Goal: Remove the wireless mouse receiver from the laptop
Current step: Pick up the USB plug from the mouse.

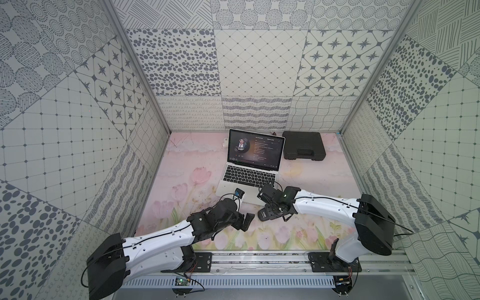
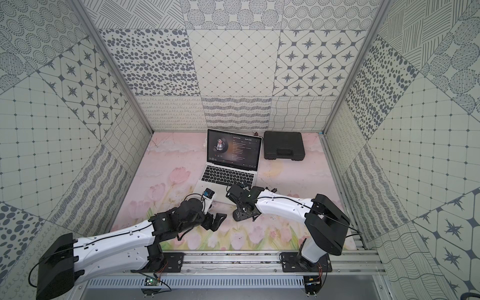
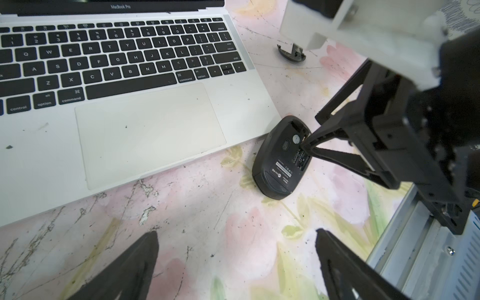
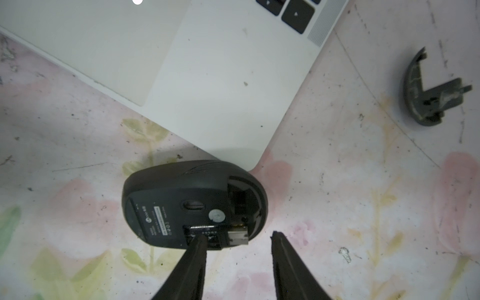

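Note:
The silver laptop (image 1: 249, 179) (image 2: 228, 176) stands open mid-table, its screen lit. A black mouse (image 4: 168, 197) (image 3: 278, 166) lies belly up at the laptop's (image 4: 207, 65) front right corner, its compartment uncovered. In that compartment rests the wireless mouse receiver (image 4: 237, 235), a small black stub with a silver plug. My right gripper (image 4: 237, 237) (image 3: 310, 132) is open over it. One fingertip (image 4: 200, 240) touches the mouse's underside and the other hangs beside the mouse. My left gripper (image 3: 236, 232) (image 1: 245, 220) is wide open above bare table, left of the mouse.
The mouse's loose black cover (image 4: 420, 96) (image 3: 291, 53) lies on the table right of the laptop. A black plastic case (image 1: 304, 145) (image 2: 284, 145) sits at the back right. A metal rail (image 3: 405, 249) runs along the table's front edge.

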